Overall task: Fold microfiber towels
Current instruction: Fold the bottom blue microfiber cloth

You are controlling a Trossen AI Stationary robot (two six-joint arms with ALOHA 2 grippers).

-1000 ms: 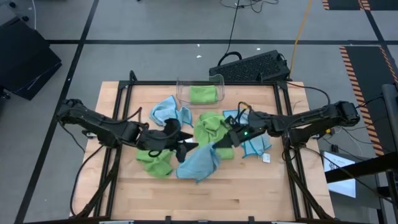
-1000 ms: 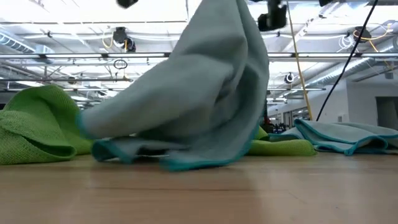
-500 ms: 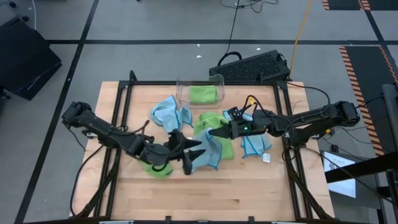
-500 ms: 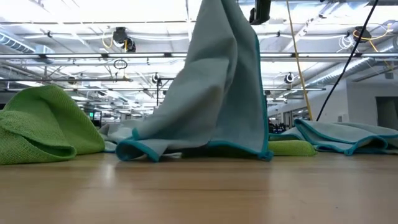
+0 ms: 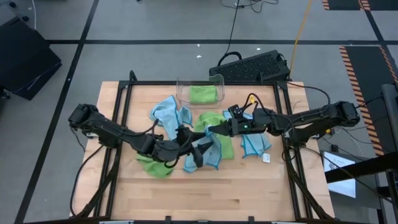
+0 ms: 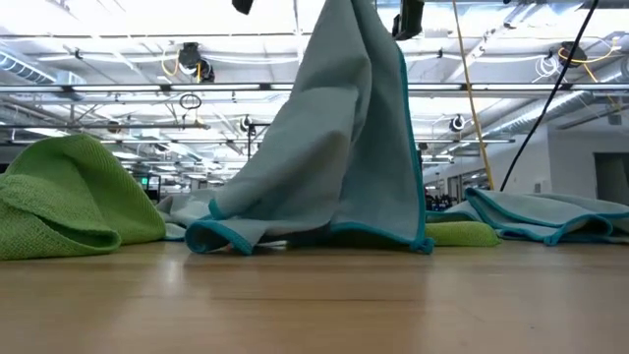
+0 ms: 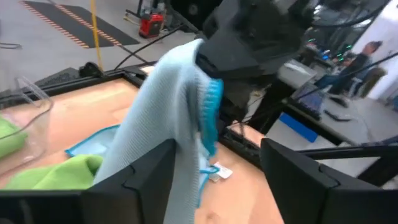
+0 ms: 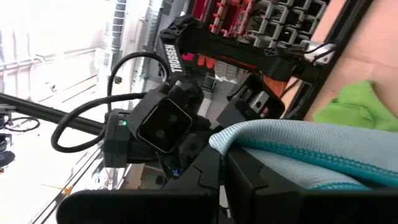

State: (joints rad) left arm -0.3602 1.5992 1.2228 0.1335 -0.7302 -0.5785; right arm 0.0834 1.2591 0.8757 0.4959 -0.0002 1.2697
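While right gripper (image 5: 211, 131) pinches hanging blue towel (image 6: 334, 147) mid-frame, open left gripper (image 5: 189, 144) could miss its edge; slippage likely.

left pincer (image 5: 189, 149) moved in around the upper part of the hanging blue towel (image 5: 205, 151), towel drawn narrower

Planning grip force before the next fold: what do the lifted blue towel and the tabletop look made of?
The lifted blue towel looks like soft, matte microfiber cloth: it drapes in loose folds and has a stitched teal hem. The tabletop looks like light wood with a smooth, faintly glossy finish, plank seams showing from above.
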